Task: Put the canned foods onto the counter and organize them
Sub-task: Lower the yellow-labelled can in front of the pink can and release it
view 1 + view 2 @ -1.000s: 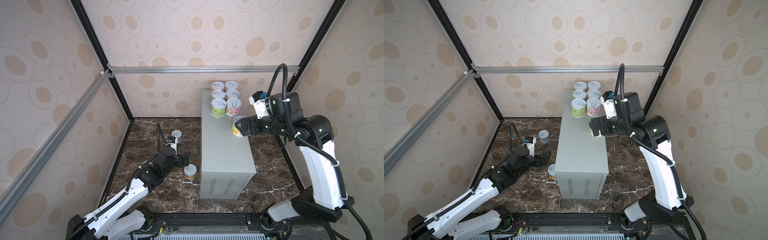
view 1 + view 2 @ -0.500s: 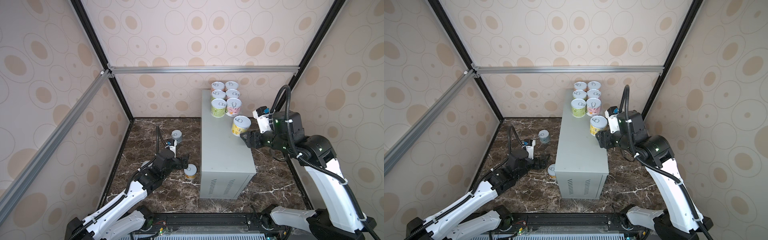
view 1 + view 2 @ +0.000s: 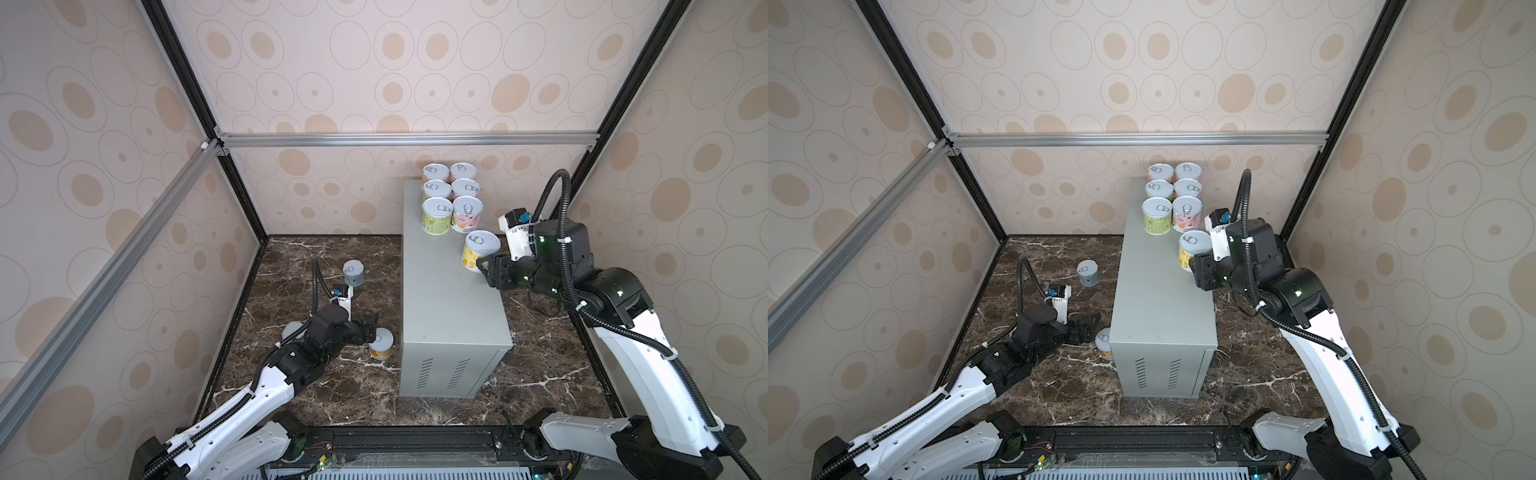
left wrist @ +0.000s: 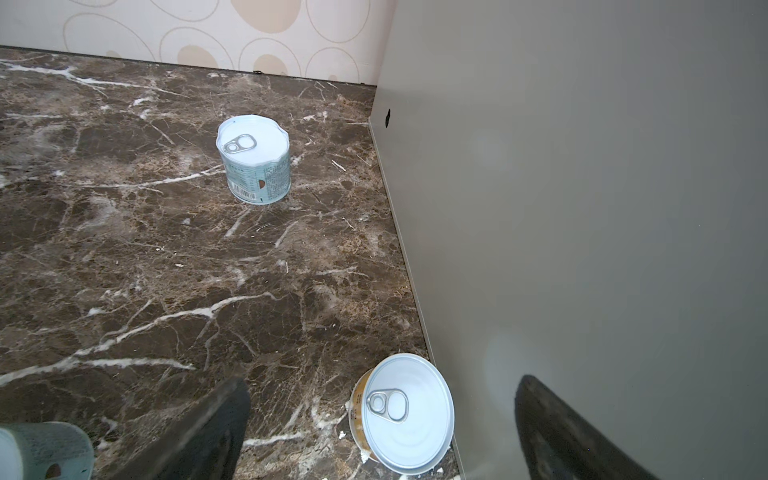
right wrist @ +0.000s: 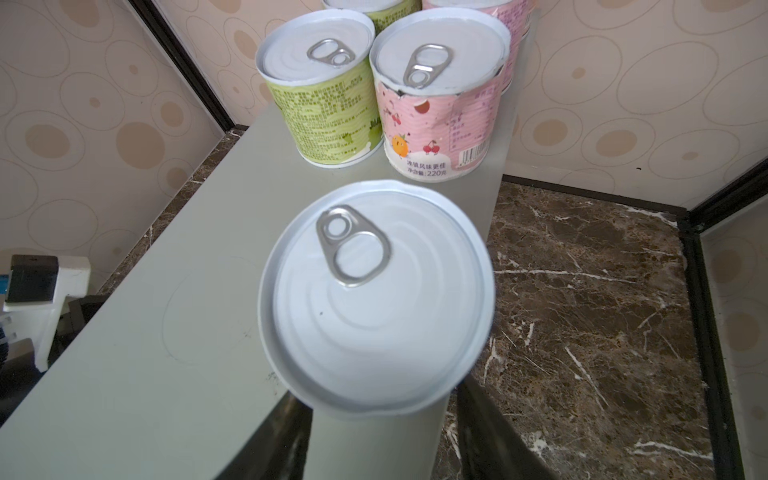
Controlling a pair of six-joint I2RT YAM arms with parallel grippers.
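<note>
Where the right tool [image 3: 484, 266] points, the yellow can [image 3: 481, 246] stands just ahead.

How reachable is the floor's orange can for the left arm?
Likely yes: left gripper open just short of the orange can, bare marble between; the counter beside it may crowd one finger.

A pale blue can [image 4: 45, 449] is cropped at the left wrist view's edge.

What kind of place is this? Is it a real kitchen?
Probably a robot practice booth: wallpapered panels on a metal frame, a grey metal box holding cans, plus a left arm and right arm.
</note>
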